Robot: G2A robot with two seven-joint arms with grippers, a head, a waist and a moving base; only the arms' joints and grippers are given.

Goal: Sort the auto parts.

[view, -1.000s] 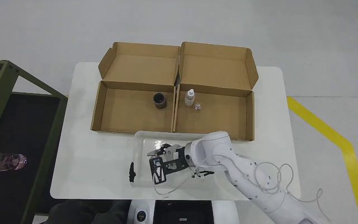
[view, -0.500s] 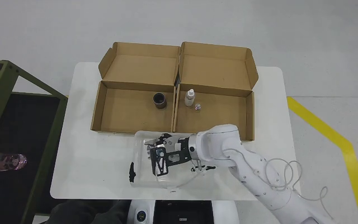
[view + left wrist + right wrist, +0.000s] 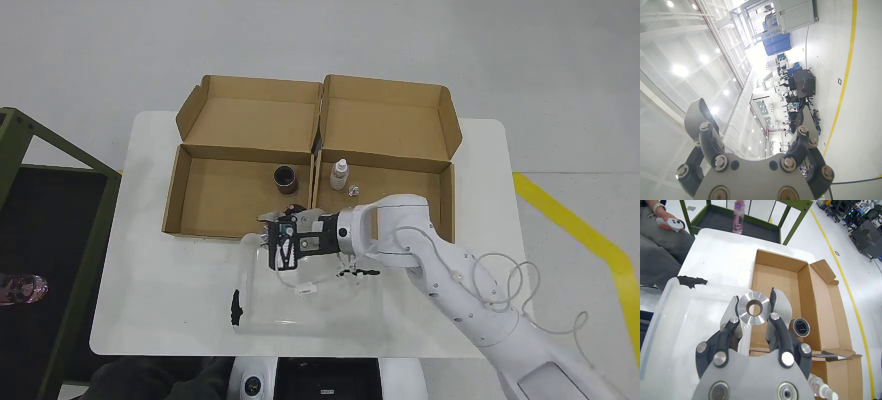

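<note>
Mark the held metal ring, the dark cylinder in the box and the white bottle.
metal ring (image 3: 753, 320): right wrist view, flat face below the hole.
dark cylinder (image 3: 799, 327): right wrist view, its end face.
white bottle (image 3: 340, 178): top view, its body.

white bottle (image 3: 821, 389) cut off by the edge; tiny part (image 3: 352, 192) beside it unidentifiable.

Nothing written can be read here: no word, number or sign. The small white bottle (image 3: 817, 386) carries a label with red print that is too small to make out. The blue cabinet (image 3: 777, 42) far off in the hall bears a white mark that is likewise too small to tell.
</note>
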